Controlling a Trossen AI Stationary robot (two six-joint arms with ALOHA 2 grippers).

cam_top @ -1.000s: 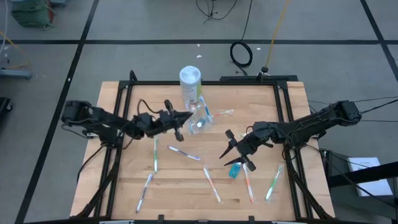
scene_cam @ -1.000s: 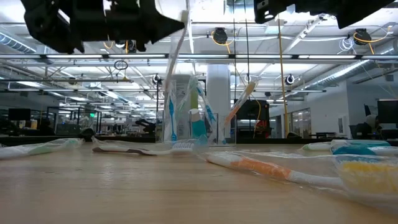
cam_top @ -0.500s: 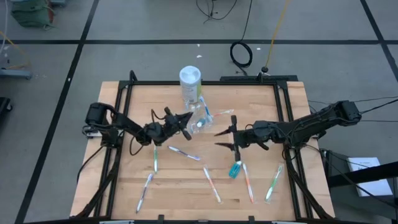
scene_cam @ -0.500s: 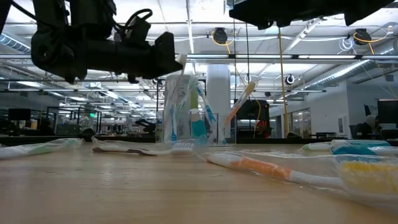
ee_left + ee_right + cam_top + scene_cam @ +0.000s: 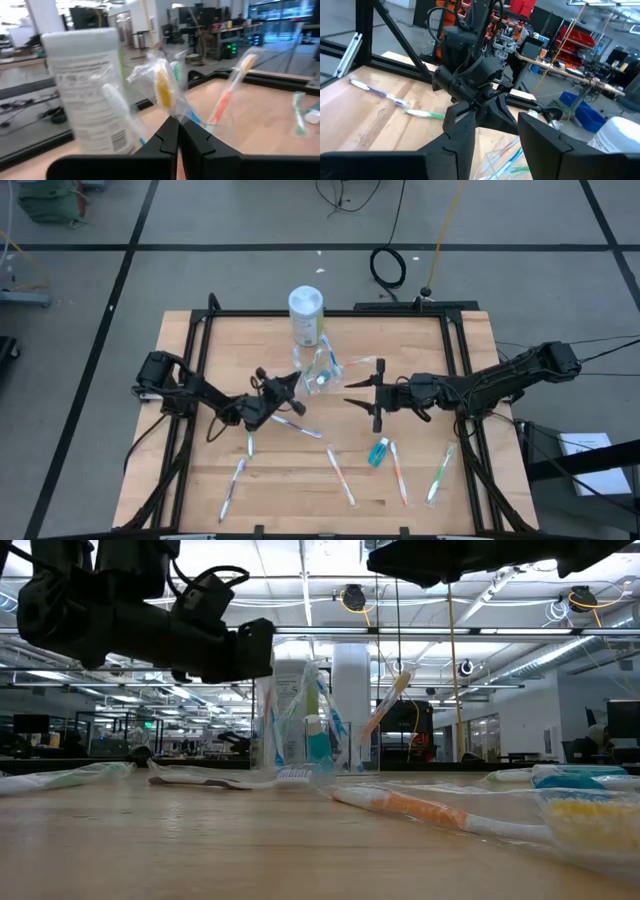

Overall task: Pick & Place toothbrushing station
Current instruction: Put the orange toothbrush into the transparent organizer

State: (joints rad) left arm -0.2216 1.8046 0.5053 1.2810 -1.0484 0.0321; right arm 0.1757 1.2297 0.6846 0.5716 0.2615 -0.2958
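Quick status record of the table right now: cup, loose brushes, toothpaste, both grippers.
cup: clear cup beside the white canister, brushes standing in it
loose toothbrushes: several lying on the table, e.g. orange one
toothpaste tube: teal tube lying flat on the table
left gripper: shut on a toothbrush, just left of cup
right gripper: open, empty, right of cup

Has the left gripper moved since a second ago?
Yes. The left gripper, fingers shut, has come down at the clear cup, lowering a toothbrush into it.
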